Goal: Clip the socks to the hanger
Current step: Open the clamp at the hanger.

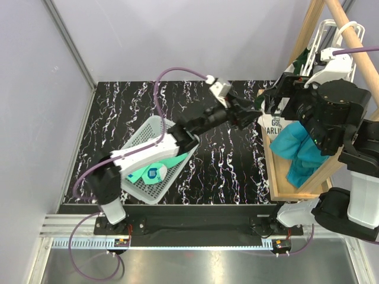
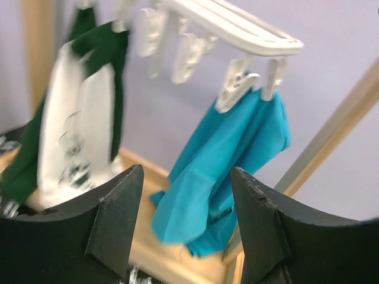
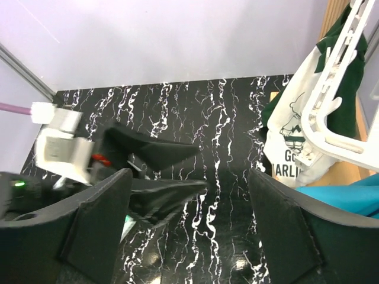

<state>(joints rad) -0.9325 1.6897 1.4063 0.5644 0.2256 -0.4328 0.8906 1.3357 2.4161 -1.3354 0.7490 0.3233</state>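
Observation:
Mint-green socks (image 1: 155,172) with a blue-and-white logo patch lie in the white mesh basket (image 1: 142,135) at the left of the table. The white hanger (image 1: 329,36) hangs from the wooden rack at the right; its clips (image 2: 235,83) dangle in the left wrist view. My left gripper (image 1: 250,112) reaches out over the table toward the hanger, open (image 2: 186,177), with nothing between its fingers. Just above the hanger, my right gripper (image 1: 275,99) is open (image 3: 189,183) and holds nothing. It faces the left gripper's fingers (image 3: 155,155).
A teal cloth (image 2: 228,157) hangs clipped at the hanger's end. A dark green and white printed cloth (image 2: 80,127) hangs beside it. The wooden rack's base frame (image 1: 278,183) and slanted pole (image 1: 349,26) fill the right side. The black marbled table (image 1: 228,165) lies between basket and rack.

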